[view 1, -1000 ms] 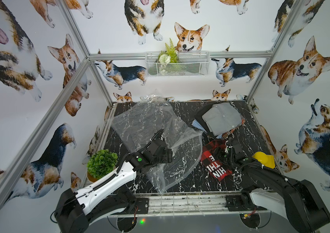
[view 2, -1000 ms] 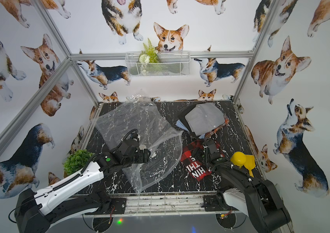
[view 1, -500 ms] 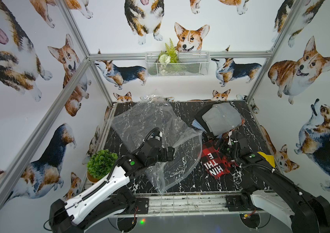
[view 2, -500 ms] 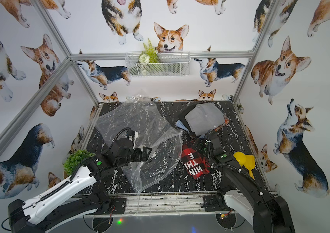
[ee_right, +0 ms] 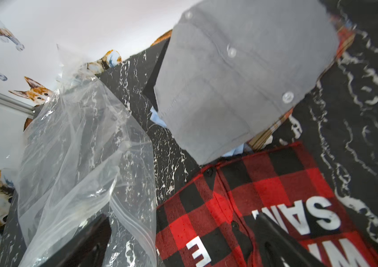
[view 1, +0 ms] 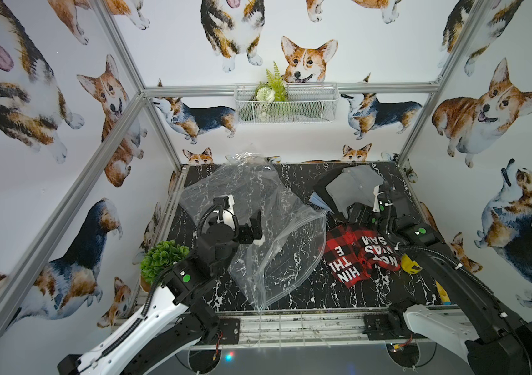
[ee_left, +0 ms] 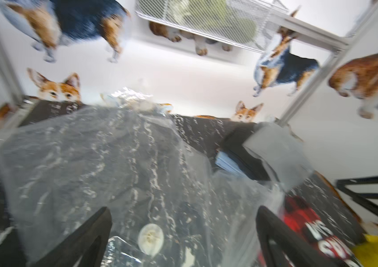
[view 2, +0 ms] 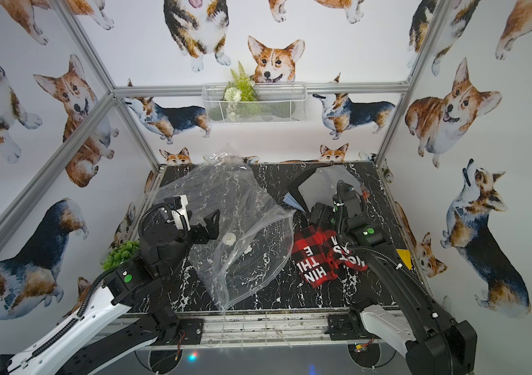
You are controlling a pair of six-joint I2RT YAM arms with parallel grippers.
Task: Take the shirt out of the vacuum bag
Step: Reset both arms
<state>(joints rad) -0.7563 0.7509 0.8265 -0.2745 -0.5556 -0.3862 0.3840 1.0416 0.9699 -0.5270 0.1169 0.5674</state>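
The red plaid shirt (view 1: 352,256) lies on the bench (view 1: 306,292) just beside the empty vacuum bag (view 1: 274,253), so this step seems finished. Both jaws stand wide open, holding nothing; next they only retreat, I think.

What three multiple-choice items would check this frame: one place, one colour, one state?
1. Relative to the clear crinkly plastic vacuum bag, the red-and-black plaid shirt lies:
A inside it
B beside it on the black marble table
C under it

2. The bag's small round valve is:
A white
B red
C yellow

3. The left gripper and right gripper are:
A both shut
B left shut on the bag
C both open

B: both top views show the shirt with no plastic over it.
A: the left wrist view shows a white disc.
C: each wrist view shows jaws spread wide, gripping nothing.
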